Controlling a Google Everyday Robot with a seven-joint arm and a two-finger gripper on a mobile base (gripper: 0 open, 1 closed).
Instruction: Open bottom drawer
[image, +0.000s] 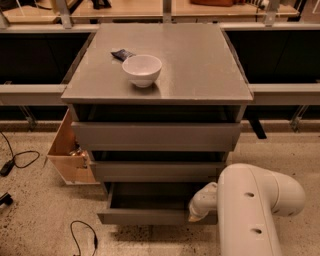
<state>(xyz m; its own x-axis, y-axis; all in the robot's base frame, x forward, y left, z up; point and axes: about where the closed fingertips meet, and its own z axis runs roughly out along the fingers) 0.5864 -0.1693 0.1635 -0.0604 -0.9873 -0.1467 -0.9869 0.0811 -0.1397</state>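
Note:
The grey cabinet has three drawers. The bottom drawer stands pulled out toward me, its grey front low near the floor and its shallow tray interior showing. My white arm comes in from the lower right. My gripper is at the right end of the bottom drawer's front.
A white bowl and a small dark packet sit on the cabinet top. A light wooden box stands at the cabinet's left. Black cables lie on the speckled floor at left. Dark shelving runs behind.

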